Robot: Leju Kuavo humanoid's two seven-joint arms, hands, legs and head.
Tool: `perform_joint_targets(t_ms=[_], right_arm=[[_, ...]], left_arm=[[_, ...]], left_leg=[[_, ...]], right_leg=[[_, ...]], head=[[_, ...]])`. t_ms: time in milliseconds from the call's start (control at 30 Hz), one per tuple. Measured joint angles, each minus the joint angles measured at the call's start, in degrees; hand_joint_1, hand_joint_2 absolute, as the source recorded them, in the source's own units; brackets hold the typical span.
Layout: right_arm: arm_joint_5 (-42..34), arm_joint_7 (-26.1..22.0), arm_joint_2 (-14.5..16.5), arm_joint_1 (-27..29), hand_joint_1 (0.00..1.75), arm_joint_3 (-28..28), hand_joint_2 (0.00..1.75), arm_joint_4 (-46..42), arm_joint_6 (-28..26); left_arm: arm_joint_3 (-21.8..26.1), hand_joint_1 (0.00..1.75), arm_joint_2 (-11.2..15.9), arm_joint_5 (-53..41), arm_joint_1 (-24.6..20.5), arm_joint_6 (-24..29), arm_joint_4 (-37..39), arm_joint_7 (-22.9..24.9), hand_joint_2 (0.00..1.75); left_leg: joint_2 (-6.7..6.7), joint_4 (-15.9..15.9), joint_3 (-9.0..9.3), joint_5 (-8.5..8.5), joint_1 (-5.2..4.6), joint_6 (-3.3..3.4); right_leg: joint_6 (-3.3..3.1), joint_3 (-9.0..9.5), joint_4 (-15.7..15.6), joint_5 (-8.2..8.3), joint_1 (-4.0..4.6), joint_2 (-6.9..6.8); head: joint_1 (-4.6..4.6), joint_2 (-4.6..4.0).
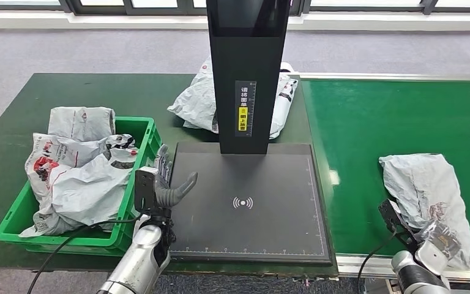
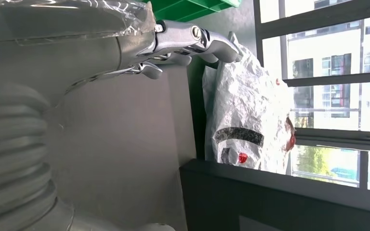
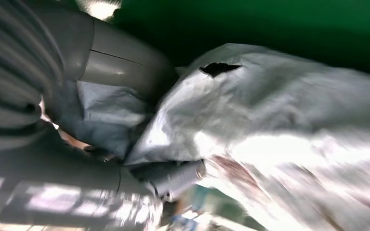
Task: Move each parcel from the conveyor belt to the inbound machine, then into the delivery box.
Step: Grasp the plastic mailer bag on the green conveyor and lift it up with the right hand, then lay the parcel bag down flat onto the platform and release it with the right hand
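Observation:
A crumpled grey parcel (image 1: pixel 425 187) lies on the green conveyor belt (image 1: pixel 367 135) at the right. My right hand (image 1: pixel 433 245) is at its near end. In the right wrist view the thumb (image 3: pixel 125 62) and fingers (image 3: pixel 178 175) close around a fold of this parcel (image 3: pixel 279 110). The inbound machine's black platform (image 1: pixel 251 202) with its upright post (image 1: pixel 248 73) stands in the middle, nothing on it. My left hand (image 1: pixel 162 184) hovers at the platform's left edge, fingers (image 2: pixel 192 41) spread and holding nothing. The green delivery box (image 1: pixel 144 131) at the left holds several parcels (image 1: pixel 76 174).
Another grey parcel (image 1: pixel 197 101) lies on the dark green table (image 1: pixel 12 122) behind the post, also seen as the parcel (image 2: pixel 245 120) in the left wrist view. Windows and grey floor lie beyond the table. A cable runs along my left arm.

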Motion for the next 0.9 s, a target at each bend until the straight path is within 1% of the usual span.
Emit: perform_joint_targets(t_ms=[100,133,167,233,300,367,433,467,567,633,733,900], right_arm=[[-7.6,-16.5,2.8,0.4,1.75,-0.2,1.75,-2.7,-7.8],[-9.5,-20.1,3.9,0.5,1.75,-0.2,1.75,-3.9,-9.1],[-10.7,-22.2,4.9,0.6,1.75,-0.2,1.75,-5.0,-9.8],[-13.9,-25.3,6.8,1.0,1.75,-0.2,1.75,-7.2,-9.3],[-20.4,-29.1,9.0,2.3,1.75,1.0,1.75,-11.2,-7.3],[-27.2,-32.0,11.4,4.7,1.75,4.6,1.75,-17.5,-4.4],[-30.6,-32.4,13.8,7.9,1.75,10.5,1.75,-25.7,-0.8],[-31.1,-31.6,14.8,9.5,1.75,13.9,1.75,-30.1,1.0],[-30.6,-28.1,17.2,13.8,1.75,25.5,1.75,-42.3,6.4],[-30.6,-26.8,18.3,16.2,1.75,32.7,1.75,-48.3,10.0],[-31.3,-26.4,19.4,18.4,1.75,40.2,1.75,-53.5,12.7],[-30.5,-27.2,19.7,19.3,1.75,47.5,1.75,-54.9,19.3]], left_arm=[[0.2,0.00,0.1,-0.7,0.7,0.9,-1.4,0.2,1.75],[0.2,0.00,0.2,-1.0,0.8,1.1,-1.8,0.3,1.75],[0.2,0.00,0.2,-1.1,1.0,1.2,-2.2,0.3,1.75],[0.2,0.00,0.2,-1.6,1.2,1.5,-2.7,0.3,1.75],[0.3,0.00,0.3,-2.6,1.6,2.2,-3.1,0.1,1.75],[0.4,0.00,0.4,-4.0,2.0,2.9,-3.5,-0.3,1.75],[0.5,0.00,0.4,-6.0,2.1,3.6,-4.1,-0.5,1.75],[0.5,0.00,0.4,-7.2,2.1,3.8,-4.5,-0.4,1.75],[0.2,0.00,0.4,-11.2,1.9,4.6,-5.8,0.2,1.75],[-0.2,0.00,0.3,-13.4,1.6,4.9,-6.3,0.6,1.75],[-0.7,0.00,0.1,-14.6,1.0,5.2,-6.4,0.7,1.75],[-1.7,0.00,-0.1,-15.5,-0.4,4.6,-5.9,-0.2,1.75]], left_leg=[[0.19,0.0,-0.15,-0.04,0.00,-0.02],[0.25,0.0,-0.12,-0.05,0.00,-0.03],[0.24,0.0,-0.01,-0.03,0.00,-0.03],[0.03,0.0,0.01,0.06,0.02,-0.04],[-0.22,0.0,-0.06,0.13,0.05,-0.07],[-0.25,0.0,-0.11,0.15,0.05,-0.09],[-0.16,0.0,-0.13,0.14,0.05,-0.11],[-0.11,0.0,-0.14,0.13,0.05,-0.11],[0.01,0.0,-0.15,0.12,0.06,-0.14],[0.01,0.0,-0.15,0.11,0.07,-0.15],[0.00,0.0,-0.17,0.11,0.08,-0.16],[0.02,0.0,-0.18,0.11,0.06,-0.16]], right_leg=[[-0.01,-0.12,0.0,0.01,0.00,0.22],[-0.01,-0.15,0.0,0.01,0.02,0.28],[-0.01,-0.16,0.1,0.01,0.03,0.28],[-0.02,-0.14,0.1,0.00,0.04,0.07],[-0.03,-0.13,0.1,-0.02,0.04,-0.14],[-0.04,-0.17,0.2,-0.03,0.05,-0.12],[-0.04,-0.26,0.2,-0.03,0.05,-0.02],[-0.04,-0.30,0.2,-0.03,0.05,0.02],[-0.08,-0.40,0.2,-0.06,0.06,0.11],[-0.11,-0.41,0.2,-0.07,0.07,0.10],[-0.11,-0.41,0.2,-0.07,0.07,0.08],[-0.09,-0.40,0.2,-0.05,0.04,0.11]], head=[[-0.01,0.00],[-0.02,0.01],[-0.02,0.01],[-0.02,0.01],[-0.01,0.01],[-0.01,0.01],[-0.02,0.01],[-0.02,0.01],[-0.02,0.01],[-0.02,0.01],[-0.02,0.01],[-0.01,0.01]])
